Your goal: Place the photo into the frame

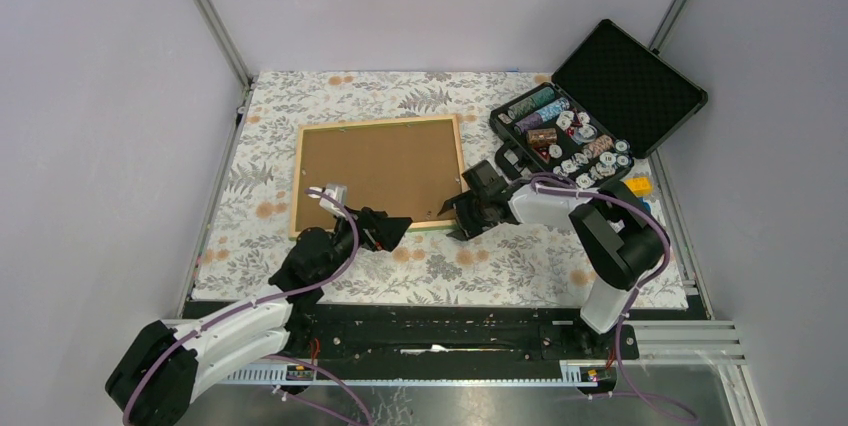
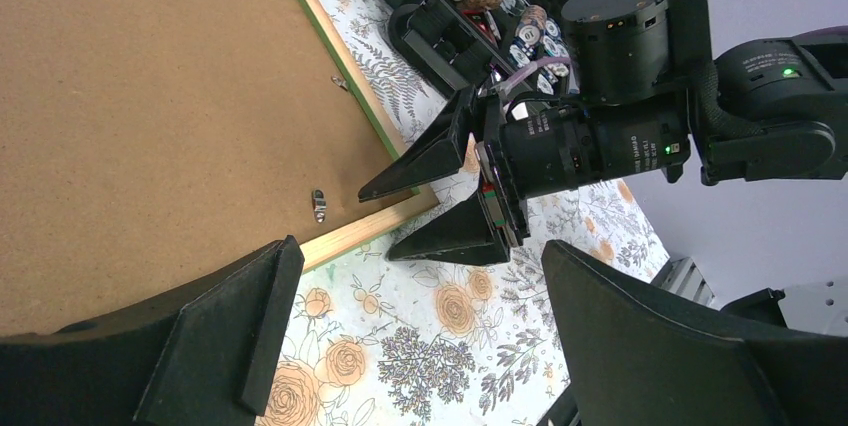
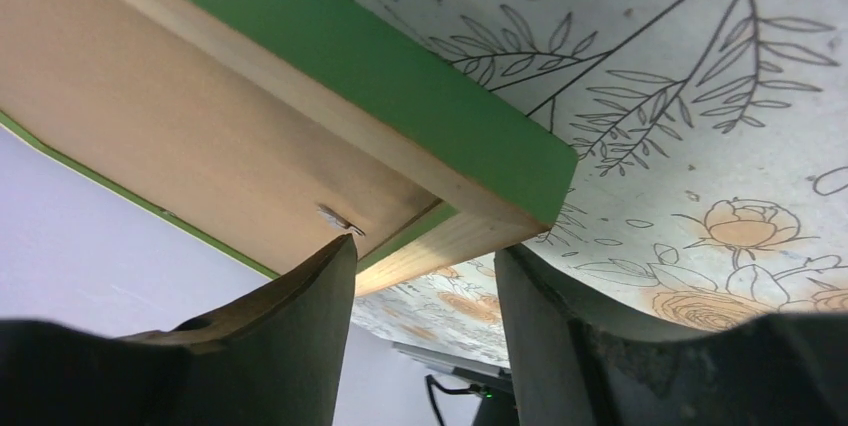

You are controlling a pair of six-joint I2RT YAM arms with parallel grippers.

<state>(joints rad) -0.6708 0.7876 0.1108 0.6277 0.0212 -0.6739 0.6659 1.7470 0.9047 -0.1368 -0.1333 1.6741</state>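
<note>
The frame (image 1: 380, 171) lies face down on the floral cloth, brown backing panel up, with a light wood rim and a green edge (image 3: 400, 76). My right gripper (image 1: 457, 216) is at its near right corner. One finger is over the backing by a small metal clip (image 2: 318, 204), the other is low beside the wooden edge. The jaws are part way in and the corner (image 3: 470, 236) sits between them. My left gripper (image 1: 395, 229) hovers wide open over the cloth just off the frame's near edge, holding nothing. The photo is out of view.
An open black case of chips (image 1: 580, 126) stands at the back right, close behind the right arm. A small yellow object (image 1: 638, 186) lies by the cloth's right edge. The left gripper points at the right one, which points mostly down, a short gap apart.
</note>
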